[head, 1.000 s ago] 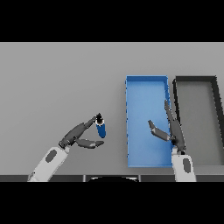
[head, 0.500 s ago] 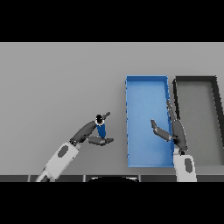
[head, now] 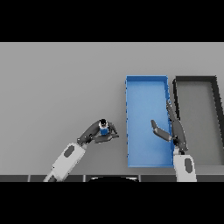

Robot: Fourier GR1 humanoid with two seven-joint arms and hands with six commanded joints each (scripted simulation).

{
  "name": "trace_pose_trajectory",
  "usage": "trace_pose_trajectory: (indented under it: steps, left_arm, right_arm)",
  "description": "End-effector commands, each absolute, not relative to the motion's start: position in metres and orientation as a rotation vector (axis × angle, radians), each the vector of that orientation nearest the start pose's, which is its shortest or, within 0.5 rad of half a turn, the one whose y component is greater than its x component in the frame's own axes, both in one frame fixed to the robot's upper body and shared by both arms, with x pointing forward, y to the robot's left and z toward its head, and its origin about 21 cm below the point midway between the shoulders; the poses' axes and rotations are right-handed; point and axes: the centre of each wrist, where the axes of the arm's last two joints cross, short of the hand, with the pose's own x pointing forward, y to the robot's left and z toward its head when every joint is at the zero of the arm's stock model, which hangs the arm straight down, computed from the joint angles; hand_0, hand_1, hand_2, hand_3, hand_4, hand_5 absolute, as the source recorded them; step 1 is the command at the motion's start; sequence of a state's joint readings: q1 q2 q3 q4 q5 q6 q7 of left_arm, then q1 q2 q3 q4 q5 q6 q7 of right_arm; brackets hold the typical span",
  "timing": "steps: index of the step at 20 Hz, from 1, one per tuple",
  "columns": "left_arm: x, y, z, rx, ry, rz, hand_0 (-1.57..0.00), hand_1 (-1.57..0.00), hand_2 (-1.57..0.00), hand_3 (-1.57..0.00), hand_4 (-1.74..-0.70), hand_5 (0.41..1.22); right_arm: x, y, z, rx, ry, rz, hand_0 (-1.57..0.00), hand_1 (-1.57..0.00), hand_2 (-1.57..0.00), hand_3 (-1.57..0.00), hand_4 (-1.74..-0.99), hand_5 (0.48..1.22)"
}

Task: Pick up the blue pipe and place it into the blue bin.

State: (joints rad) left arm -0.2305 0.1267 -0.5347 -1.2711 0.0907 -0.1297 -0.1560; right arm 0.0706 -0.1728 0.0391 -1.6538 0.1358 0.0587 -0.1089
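Step in hand: the grasp of the blue pipe [head: 103, 129]; judging by the wrapped fingers it looks taken, though I cannot tell whether it is off the table [head: 57, 83] yet.
Left hand [head: 99, 133]: curled round the pipe, fingers and thumb closing on it from both sides, so only a small patch of blue with a dark top shows between them.
Pipe's place: near the front of the table, left of the blue bin [head: 147, 80] and just short of its left wall.
Right hand [head: 171, 129]: idle, fingers straight and relaxed, thumb spread out to the left, hanging over the right side of the blue bin and holding nothing.
Dark bin [head: 195, 79]: stands directly right of the blue one, no part of this task.
Next move: probably carry the pipe rightward, high enough to clear the bin's left wall, then release it over the blue floor, which looks bare.
Risk: clipping that wall.
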Motion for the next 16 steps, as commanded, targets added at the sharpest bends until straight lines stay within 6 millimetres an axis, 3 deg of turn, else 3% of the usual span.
trace_pose_trajectory:
  steps: [1, 4, 7, 16]
  left_arm:
    - [0.263, 0.126, -0.035, -0.448, -1.503, -0.663, -1.17, -1.24, -1.28, -1.27, -1.55, 1.094]
    - [0.261, 0.126, -0.033, -0.446, -1.547, -0.664, -1.37, -1.40, -1.42, -1.42, -1.50, 1.156]
    - [0.260, 0.120, -0.021, -0.462, -1.624, -0.657, -1.47, -1.48, -1.50, -1.49, -1.48, 1.188]
    - [0.267, 0.097, 0.037, -0.572, -1.754, -0.687, -1.56, -1.56, -1.56, -1.56, -1.47, 1.217]
  right_arm:
    - [0.233, -0.264, 0.012, -0.170, -1.663, 0.316, 0.00, 0.00, 0.00, 0.00, -1.228, 0.656]
    - [0.233, -0.265, 0.013, -0.151, -1.672, 0.312, 0.00, 0.00, 0.00, 0.00, -1.221, 0.638]
    - [0.235, -0.264, 0.013, -0.148, -1.669, 0.309, 0.00, 0.00, 0.00, 0.00, -1.219, 0.628]
    - [0.233, -0.267, 0.012, -0.187, -1.663, 0.346, 0.00, 0.00, 0.00, 0.00, -1.176, 0.643]
